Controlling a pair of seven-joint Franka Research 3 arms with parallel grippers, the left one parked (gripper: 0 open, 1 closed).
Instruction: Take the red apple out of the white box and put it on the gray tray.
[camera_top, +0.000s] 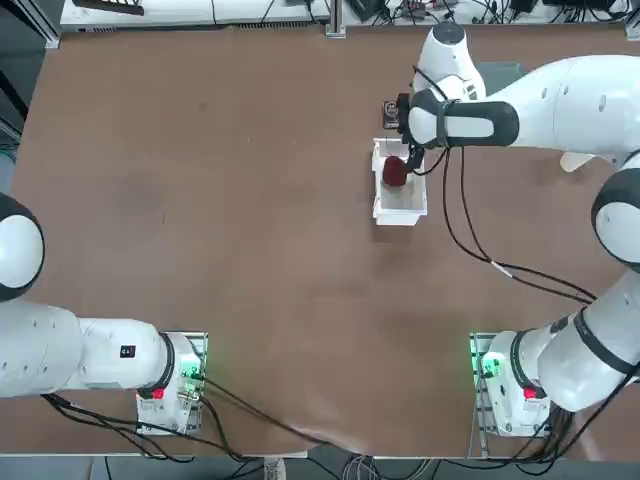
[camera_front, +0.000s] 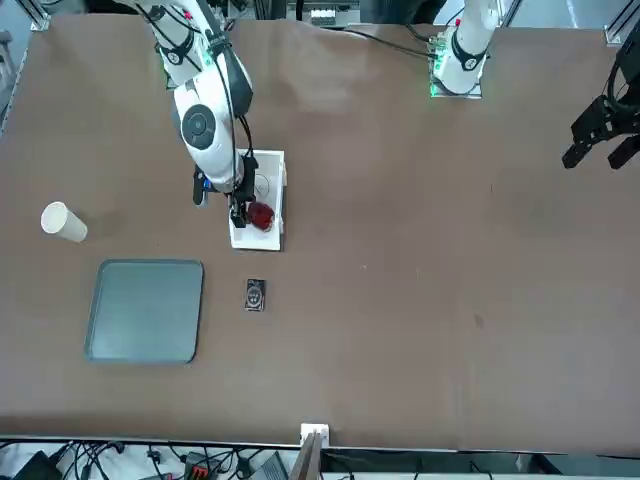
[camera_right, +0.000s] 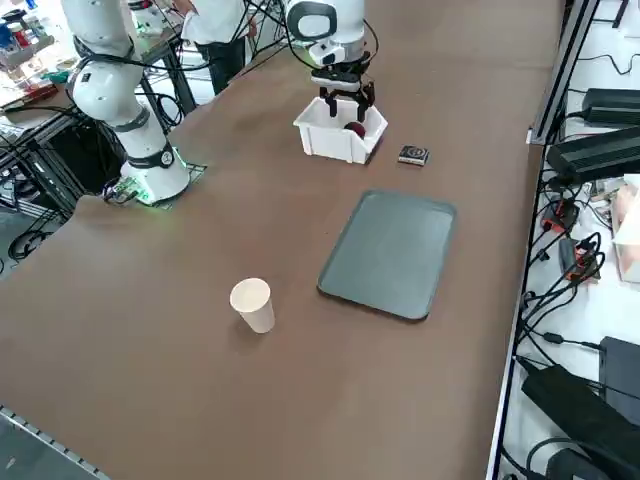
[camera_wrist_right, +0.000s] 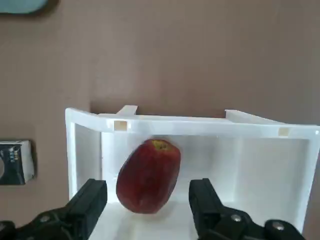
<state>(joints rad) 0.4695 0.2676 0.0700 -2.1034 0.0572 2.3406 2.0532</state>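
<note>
The right gripper (camera_wrist_right: 145, 202) hangs over the white box (camera_wrist_right: 260, 131) with its two black fingers (camera_wrist_right: 92, 197) spread wide, one on each side of the red apple (camera_wrist_right: 148, 176), which lies inside the box on its floor, toward one end and close to a long wall. The fingers do not touch the fruit as far as the wrist view shows, and nothing is held. Seen from the front, the box (camera_front: 272, 165) stands on the brown table (camera_front: 420, 300) with the apple (camera_front: 261, 215) at its near end, under the arm's wrist. The gray tray (camera_front: 146, 310) lies near and to the left of the box, well apart from it. A small black device (camera_front: 255, 294) rests between box and tray, and a white paper cup (camera_front: 63, 222) stands upright at far left.
</note>
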